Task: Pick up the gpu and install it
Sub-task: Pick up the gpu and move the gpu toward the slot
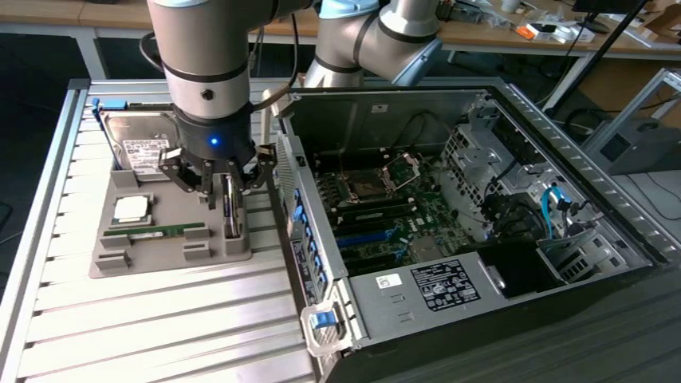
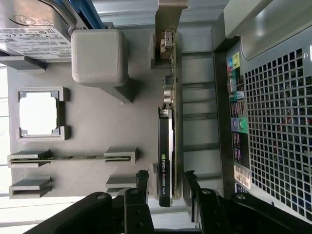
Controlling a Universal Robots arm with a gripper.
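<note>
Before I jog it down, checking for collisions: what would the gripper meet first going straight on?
Probably the gpu, standing on edge in the tray, in line between the gripper's open fingers; they would pass either side of it, though depth is unclear.

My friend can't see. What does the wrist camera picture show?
The open gripper straddles the gpu, which stands on edge in a grey tray. The tray also holds a memory stick, a processor and a hard drive; the computer case sits beside it.
</note>
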